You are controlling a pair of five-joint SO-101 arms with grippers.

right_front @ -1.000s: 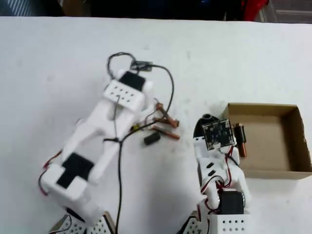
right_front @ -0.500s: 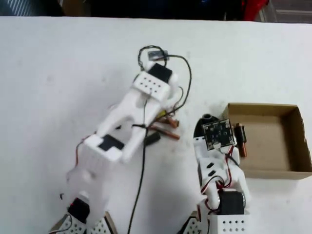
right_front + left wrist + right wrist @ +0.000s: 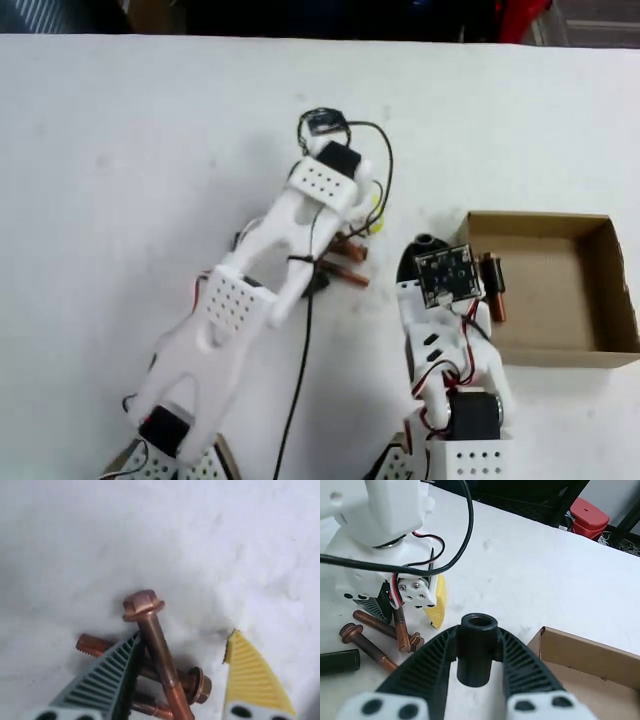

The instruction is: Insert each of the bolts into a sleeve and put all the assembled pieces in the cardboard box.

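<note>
The bolts point(image 3: 150, 630) are seen as coppery metal with a dull sheen, threaded at the tips. The sleeve point(image 3: 477, 650) is finished smooth matt black. The box point(image 3: 555, 300) is made of matt brown cardboard. The fingers point(image 3: 250, 670) of the left gripper point(image 3: 185, 636) are moulded in ribbed matt plastic. The table point(image 3: 150, 130) is surfaced matt white.

no legible text, no labels, numbers or signs to read
</note>
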